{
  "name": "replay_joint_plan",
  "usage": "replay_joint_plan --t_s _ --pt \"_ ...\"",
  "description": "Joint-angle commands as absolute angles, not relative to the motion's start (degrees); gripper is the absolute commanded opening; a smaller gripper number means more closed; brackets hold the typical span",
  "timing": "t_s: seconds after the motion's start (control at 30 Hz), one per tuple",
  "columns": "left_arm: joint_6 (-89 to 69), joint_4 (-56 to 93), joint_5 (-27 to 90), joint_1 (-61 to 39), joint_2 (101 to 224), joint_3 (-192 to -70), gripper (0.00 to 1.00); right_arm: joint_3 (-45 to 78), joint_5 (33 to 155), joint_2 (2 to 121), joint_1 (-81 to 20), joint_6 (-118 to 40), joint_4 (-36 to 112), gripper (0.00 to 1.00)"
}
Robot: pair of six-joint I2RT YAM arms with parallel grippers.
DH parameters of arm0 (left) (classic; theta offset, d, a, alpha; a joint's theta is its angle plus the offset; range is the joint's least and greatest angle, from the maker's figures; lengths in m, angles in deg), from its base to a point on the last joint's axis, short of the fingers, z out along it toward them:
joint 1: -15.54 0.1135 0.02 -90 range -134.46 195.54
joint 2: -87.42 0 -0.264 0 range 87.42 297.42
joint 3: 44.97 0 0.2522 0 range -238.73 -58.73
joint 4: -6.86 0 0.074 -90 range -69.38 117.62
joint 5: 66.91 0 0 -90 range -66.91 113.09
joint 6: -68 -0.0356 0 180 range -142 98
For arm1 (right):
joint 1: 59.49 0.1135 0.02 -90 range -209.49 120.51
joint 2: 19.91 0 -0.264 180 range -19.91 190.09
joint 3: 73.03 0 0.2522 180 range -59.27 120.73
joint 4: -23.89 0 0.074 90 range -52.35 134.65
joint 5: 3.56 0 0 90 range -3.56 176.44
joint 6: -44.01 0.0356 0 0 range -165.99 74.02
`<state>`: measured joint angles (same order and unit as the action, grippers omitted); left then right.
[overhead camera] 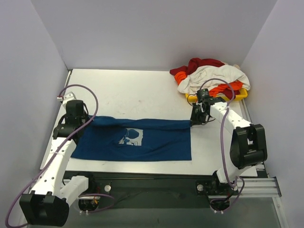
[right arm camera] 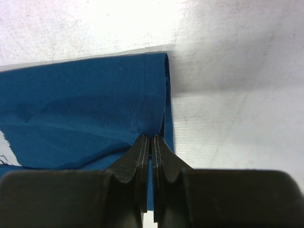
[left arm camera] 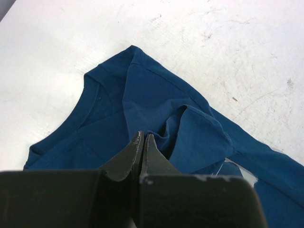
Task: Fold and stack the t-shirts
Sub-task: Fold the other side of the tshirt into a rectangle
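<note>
I hold the dark blue t-shirt on the table by its far edge, left gripper and right gripper each pinching cloth, 2 grips stretching it taut for folding. Other t-shirts sit heaped over the yellow tray.

No lettering, number or brand is showing legibly anywhere; the dark blue t-shirt is carrying a pale print (a cartoon figure, too small to make out), bearing no readable words.
</note>
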<state>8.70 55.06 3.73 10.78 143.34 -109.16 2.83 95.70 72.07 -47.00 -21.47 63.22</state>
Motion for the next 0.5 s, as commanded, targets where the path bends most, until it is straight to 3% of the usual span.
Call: replay_joint_plan --t_s 0.0,0.47 --pt "10.2 58.5 1.6 11.3 140.2 -109.1 0.0 1.9 95.5 68.8 -46.5 -20.5 65.4 0.0" --pt "14.2 65.6 -1.3 12.1 131.6 -108.4 0.0 -2.8 95.5 65.5 -46.1 -19.8 66.7 0.0"
